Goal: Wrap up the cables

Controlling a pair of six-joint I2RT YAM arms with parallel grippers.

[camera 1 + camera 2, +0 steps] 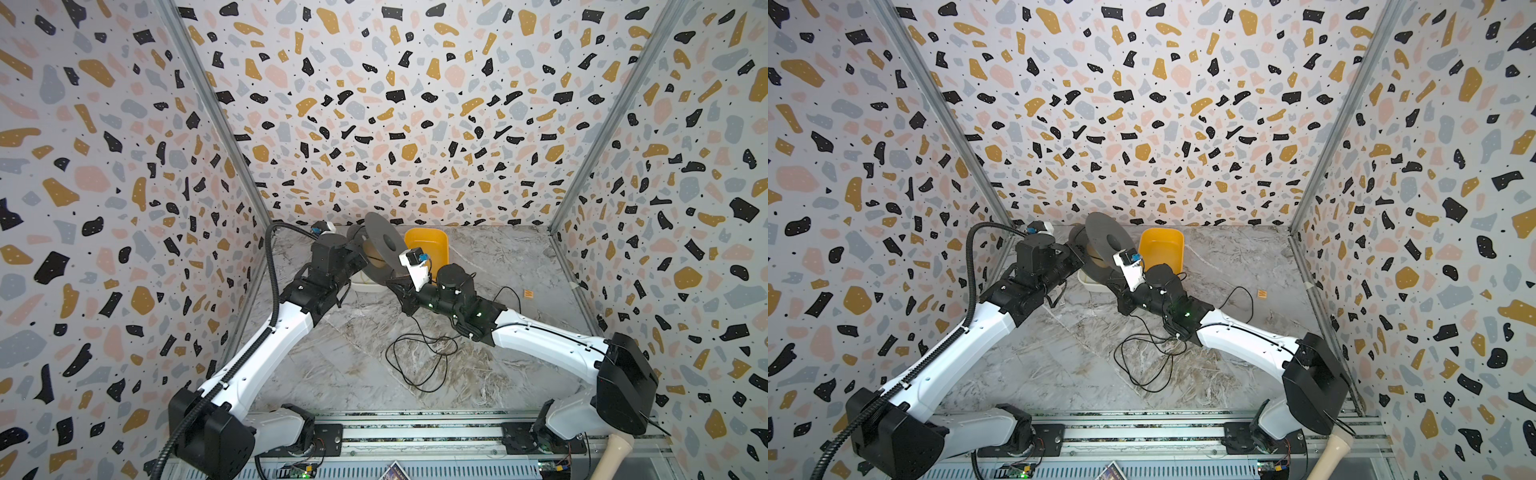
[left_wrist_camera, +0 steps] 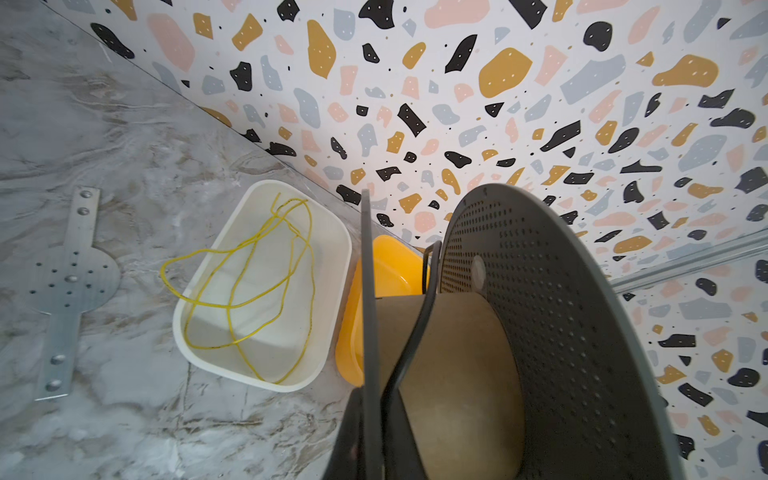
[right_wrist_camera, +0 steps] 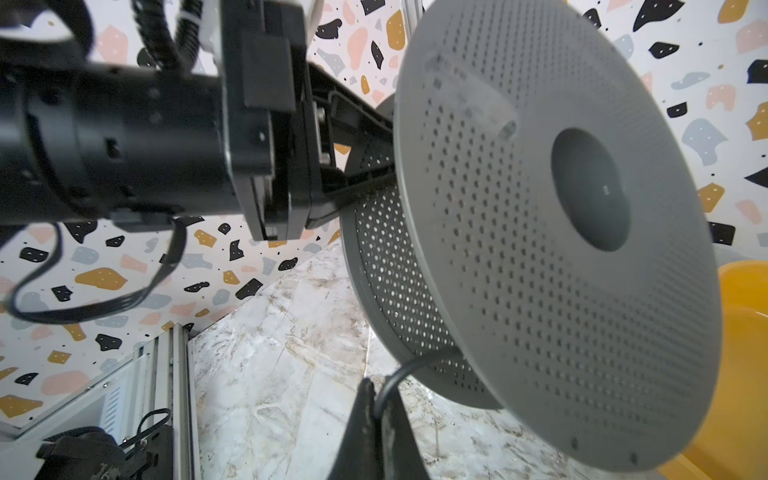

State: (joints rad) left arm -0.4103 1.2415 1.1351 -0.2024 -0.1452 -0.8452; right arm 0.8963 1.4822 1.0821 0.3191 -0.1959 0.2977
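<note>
Terrazzo-print walls (image 1: 374,104) enclose a marble-patterned bench (image 1: 332,374), where a white tray (image 2: 232,372) holds looped yellow cord (image 2: 311,266) beside a yellow tub (image 2: 390,270). The left claw (image 2: 370,415) clamps a grey spool (image 2: 561,332). The right claw (image 3: 376,415) pinches the black cable (image 2: 415,328), its slack looped on the bench.

Yellow bin (image 1: 430,243) sits at centre back in both top views, against the terrazzo wall (image 1: 395,104). A white bin (image 2: 328,266) stands just beside it. A yellow cord (image 2: 311,257) lies loose in the white bin, one loop over its rim. A metal plate (image 2: 70,282) lies flat on the marble table (image 1: 353,365). Small orange tag (image 1: 528,294) is at right of centre. Wooden handle (image 1: 615,453) shows at lower right.
</note>
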